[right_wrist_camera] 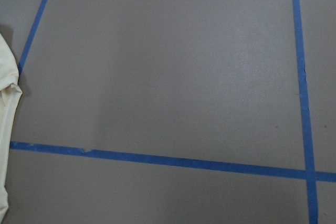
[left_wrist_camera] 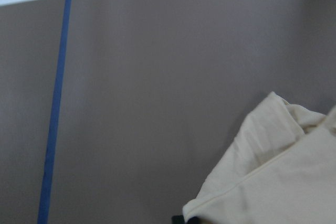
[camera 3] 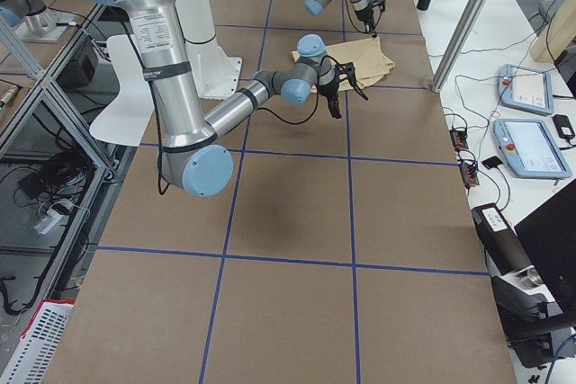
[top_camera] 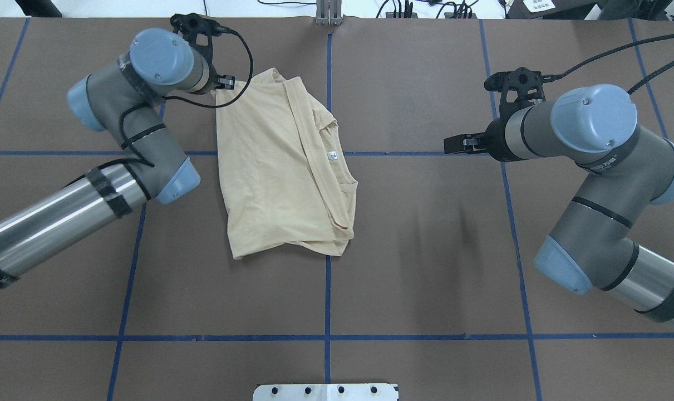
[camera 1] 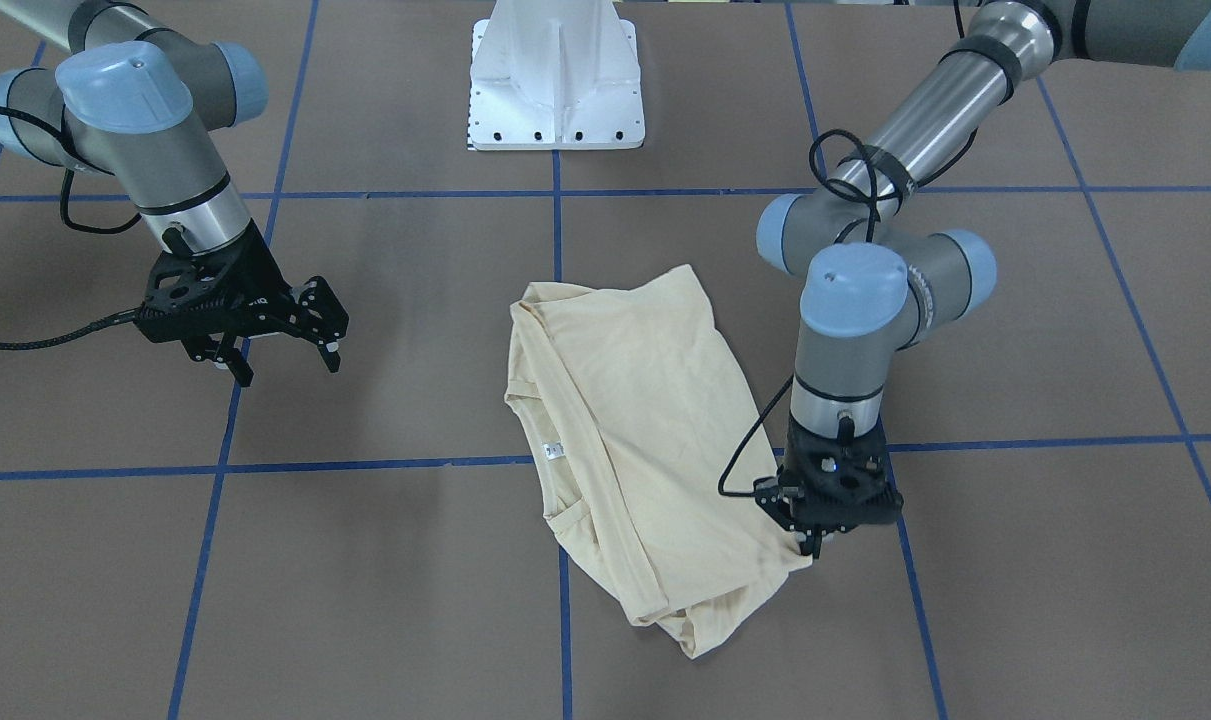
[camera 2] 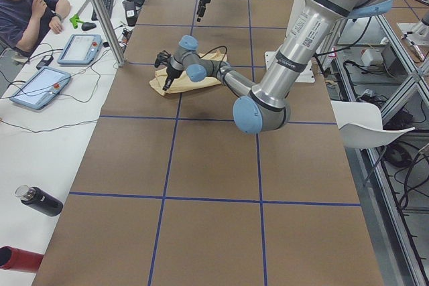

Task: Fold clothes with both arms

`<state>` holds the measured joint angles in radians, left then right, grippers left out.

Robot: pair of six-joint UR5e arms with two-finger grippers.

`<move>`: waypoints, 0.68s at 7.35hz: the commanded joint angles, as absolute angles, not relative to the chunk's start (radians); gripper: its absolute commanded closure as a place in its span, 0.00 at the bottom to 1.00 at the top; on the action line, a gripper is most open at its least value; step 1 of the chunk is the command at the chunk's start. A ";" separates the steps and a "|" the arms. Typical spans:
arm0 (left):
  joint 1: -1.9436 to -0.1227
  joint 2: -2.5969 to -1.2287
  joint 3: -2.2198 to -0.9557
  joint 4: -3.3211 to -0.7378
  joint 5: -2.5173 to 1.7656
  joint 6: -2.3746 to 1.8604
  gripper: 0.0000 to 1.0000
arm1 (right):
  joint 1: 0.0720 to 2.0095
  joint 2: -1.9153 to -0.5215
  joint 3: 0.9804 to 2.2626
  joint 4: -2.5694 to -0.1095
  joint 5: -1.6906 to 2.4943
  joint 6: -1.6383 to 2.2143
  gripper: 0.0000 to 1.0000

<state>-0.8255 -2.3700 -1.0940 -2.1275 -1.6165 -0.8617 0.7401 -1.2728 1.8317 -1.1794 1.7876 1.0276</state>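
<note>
The pale cream-yellow shirt (camera 1: 645,420) lies folded into a rough rectangle at the table's middle (top_camera: 270,167), print hidden, collar and small white neck tag (camera 1: 553,452) on top. My left gripper (camera 1: 811,545) points down at the shirt's far corner (top_camera: 225,83). It is shut on that corner, and the left wrist view shows the hem (left_wrist_camera: 283,171) at a dark fingertip (left_wrist_camera: 189,219). My right gripper (camera 1: 287,368) is open and empty above bare table, well off the shirt's collar side (top_camera: 456,145). The right wrist view shows only a sliver of the shirt (right_wrist_camera: 5,103).
Blue tape lines (top_camera: 327,289) divide the brown table into squares. The white pedestal base (camera 1: 557,90) stands at the robot's edge. In the exterior left view an operator (camera 2: 27,5), tablets (camera 2: 40,88), a metal post (camera 2: 100,11) and a dark bottle (camera 2: 40,200) are on the operators' side.
</note>
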 commanded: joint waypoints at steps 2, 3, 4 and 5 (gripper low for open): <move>-0.871 -2.422 -0.949 -2.299 -1.640 -0.712 0.00 | 0.713 -1.253 1.825 -1.187 1.784 1.043 0.00; -0.888 -2.358 -1.025 -2.318 -1.716 -0.697 0.00 | 0.680 -1.194 1.800 -1.198 1.746 1.081 0.00; -0.896 -2.270 -1.131 -2.324 -1.780 -0.671 0.00 | 0.648 -1.083 1.745 -1.266 1.721 1.170 0.00; -0.896 -2.202 -1.217 -2.322 -1.786 -0.672 0.00 | 0.622 -0.983 1.682 -1.317 1.682 1.224 0.00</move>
<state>-0.8907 -2.2901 -1.1088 -2.3170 -1.7508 -0.6839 0.6569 -1.1030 1.7510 -1.2546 1.7247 1.1484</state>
